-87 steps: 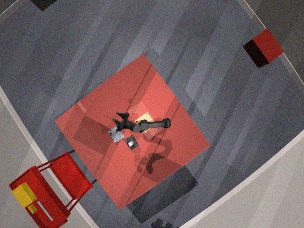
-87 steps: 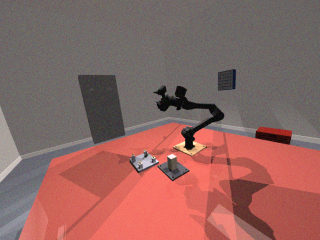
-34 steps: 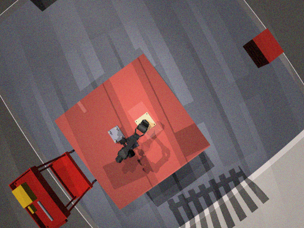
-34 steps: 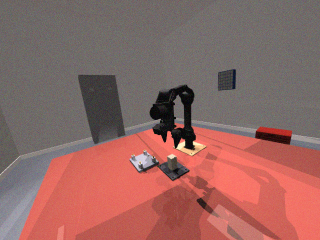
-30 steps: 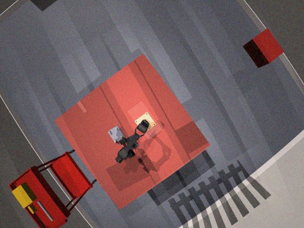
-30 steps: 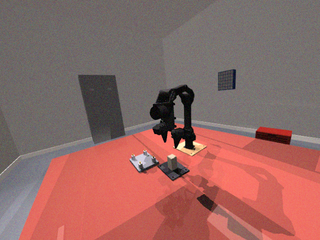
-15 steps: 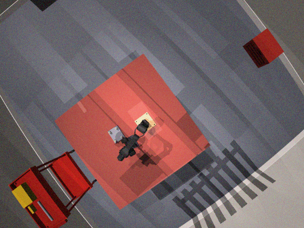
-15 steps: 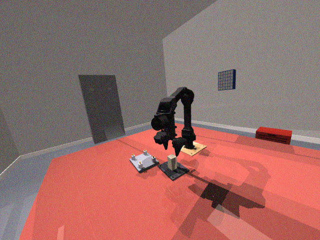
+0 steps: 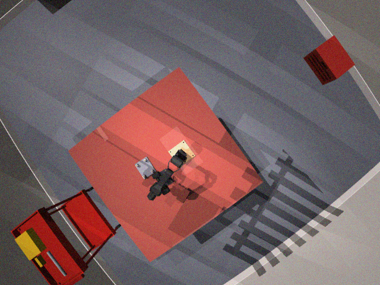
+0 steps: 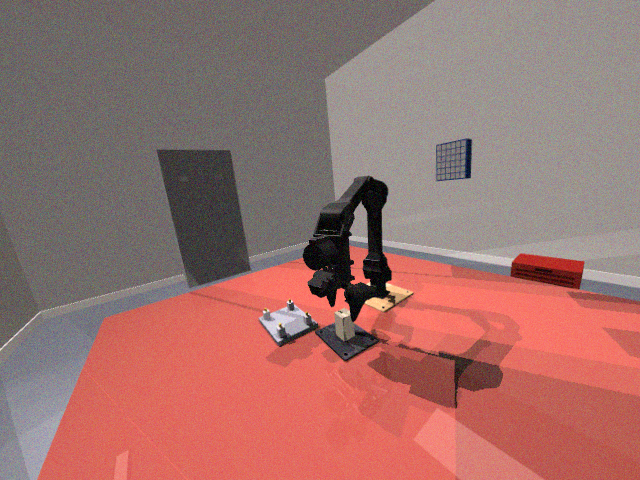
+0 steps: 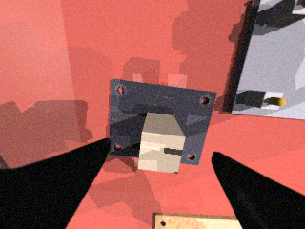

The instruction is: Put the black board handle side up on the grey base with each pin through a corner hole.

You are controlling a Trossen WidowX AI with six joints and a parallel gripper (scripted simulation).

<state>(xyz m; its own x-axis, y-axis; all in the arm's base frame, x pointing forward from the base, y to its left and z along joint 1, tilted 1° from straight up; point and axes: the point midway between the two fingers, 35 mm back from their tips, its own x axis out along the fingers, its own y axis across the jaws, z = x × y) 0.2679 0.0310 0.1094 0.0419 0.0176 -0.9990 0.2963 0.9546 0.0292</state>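
In the wrist view, the black board (image 10: pixel 356 347) (image 11: pixel 129 102) is lying mid-frame, its pale handle (image 10: pixel 344 325) (image 11: pixel 161 150) standing between and beyond the open, empty fingers (image 10: pixel 343 308). In the exterior view, the arm (image 9: pixel 162 180) (image 10: pixel 374 222) is arching over, pointing downward at centre.

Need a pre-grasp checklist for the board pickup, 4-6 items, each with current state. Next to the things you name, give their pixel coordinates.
1. Pincer (image 10: pixel 342 308) (image 11: pixel 161 149) open, nothing between its fingers: ok
2. Black board (image 10: pixel 333 345) (image 11: pixel 129 130) flat on table, handle (image 10: pixel 344 326) (image 11: pixel 161 150) up: ok
3. All four corner holes visible in wrist view: ok
4. Grey base (image 9: pixel 145 168) (image 10: pixel 289 322) (image 11: pixel 278 62) has a pin on each of its four posts: ok
5. Fingers low enough to grip handle: cannot tell
6. Board seated on posts: not ok, beside base
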